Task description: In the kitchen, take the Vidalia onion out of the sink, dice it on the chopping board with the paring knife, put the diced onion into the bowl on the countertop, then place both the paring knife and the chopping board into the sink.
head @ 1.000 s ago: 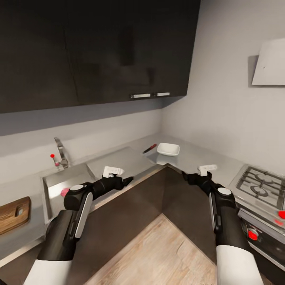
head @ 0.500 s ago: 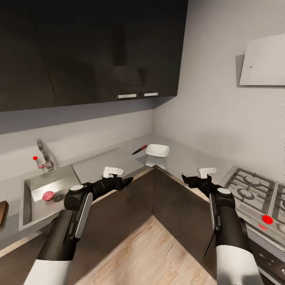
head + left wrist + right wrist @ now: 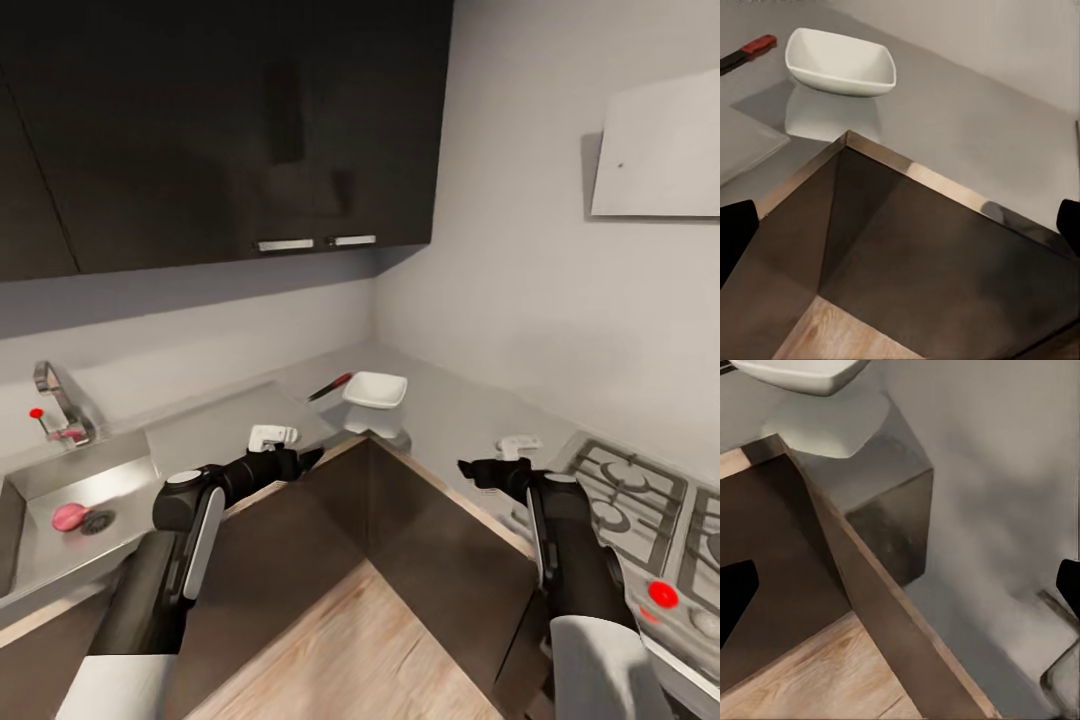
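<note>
White bowl (image 3: 840, 61) resting on the grey table (image 3: 967, 127) near its inner corner, red-handled paring knife (image 3: 747, 51) just beside it; dark fingers (image 3: 735, 232) spread wide apart.

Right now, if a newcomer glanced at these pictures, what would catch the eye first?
Probably the white bowl in the countertop's inner corner, with the red-handled paring knife lying just beside it. Next, the pink onion next to the drain in the sink at far left. Both black arms reach forward over the counter edge, left claw and right claw empty.
</note>
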